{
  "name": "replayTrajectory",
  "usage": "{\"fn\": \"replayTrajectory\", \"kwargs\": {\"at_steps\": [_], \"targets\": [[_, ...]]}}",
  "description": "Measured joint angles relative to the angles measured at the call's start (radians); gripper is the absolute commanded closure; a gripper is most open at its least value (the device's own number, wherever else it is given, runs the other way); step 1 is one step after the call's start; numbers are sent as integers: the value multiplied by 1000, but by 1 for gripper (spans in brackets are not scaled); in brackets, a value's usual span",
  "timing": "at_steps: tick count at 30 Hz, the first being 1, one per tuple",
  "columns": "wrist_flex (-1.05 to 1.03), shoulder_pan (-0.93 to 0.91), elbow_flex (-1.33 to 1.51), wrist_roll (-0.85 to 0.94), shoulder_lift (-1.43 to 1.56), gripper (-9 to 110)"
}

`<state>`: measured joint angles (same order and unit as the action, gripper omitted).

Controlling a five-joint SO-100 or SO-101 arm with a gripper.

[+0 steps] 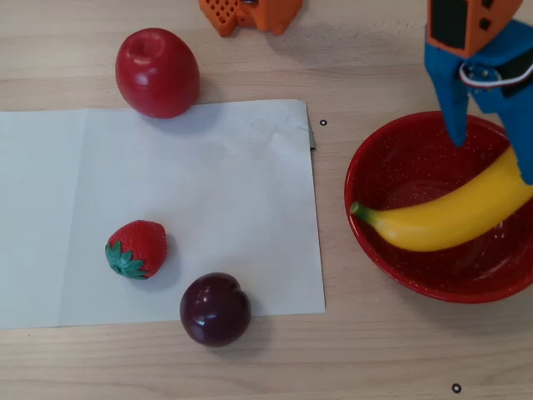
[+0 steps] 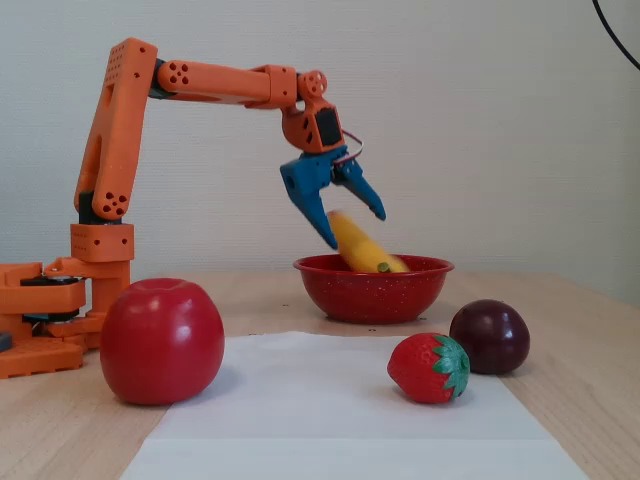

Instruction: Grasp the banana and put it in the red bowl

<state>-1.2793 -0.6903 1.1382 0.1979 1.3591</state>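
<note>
The yellow banana (image 1: 441, 221) lies slanted inside the red speckled bowl (image 1: 408, 158) at the right of the overhead view, its green stem end toward the bowl's left rim. In the fixed view the banana (image 2: 362, 250) leans up out of the bowl (image 2: 370, 295). My blue-fingered gripper (image 1: 491, 157) hangs over the bowl with its jaws spread, one on each side of the banana's raised end. In the fixed view the gripper (image 2: 357, 230) is open just above the bowl, with the banana's upper end between the fingers.
A red apple (image 1: 156, 72), a strawberry (image 1: 136, 248) and a dark plum (image 1: 215, 308) sit on or beside a white paper sheet (image 1: 208, 192) left of the bowl. The arm's orange base (image 2: 45, 315) stands at the fixed view's left.
</note>
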Motion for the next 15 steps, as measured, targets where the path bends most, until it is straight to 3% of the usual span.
{"fn": "replayTrajectory", "kwargs": {"at_steps": [7,15], "targets": [[-195,28,-186,21,0,101],[-382,91,-299,28,48,101]]}}
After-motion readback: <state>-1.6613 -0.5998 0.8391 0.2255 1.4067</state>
